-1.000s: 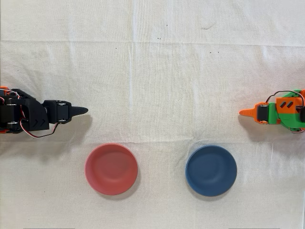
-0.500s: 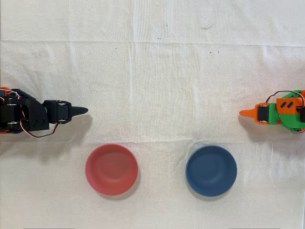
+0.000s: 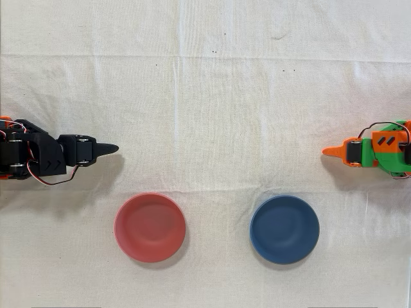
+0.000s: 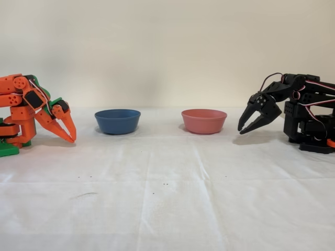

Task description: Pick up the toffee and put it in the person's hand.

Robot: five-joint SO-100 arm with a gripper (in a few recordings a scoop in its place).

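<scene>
Black arm: it is folded at the middle left edge of the overhead view, low over the worktop (image 3: 212,128).
Hand (image 4: 245,127): in the fixed view, at the right, its two fingers stand a little apart and nothing is between them, so it is released and empty.
Red bowl (image 3: 149,227): lower left of centre in the overhead view; its inside looks bare.
Blue bowl (image 3: 284,230): lower right of centre; its inside looks bare too.
Orange arm: idle, at the right edge of the overhead view.
Toffee: I cannot find it on the cloth or in either bowl.
Person's hand: I cannot find one to receive it.
Change: nothing differs from the two earlier overhead pictures; arm and bowls keep the same places.
Meaning for the task: this rest fits a moment before the toffee is laid out, and equally one after it is handed over and carried away.
</scene>
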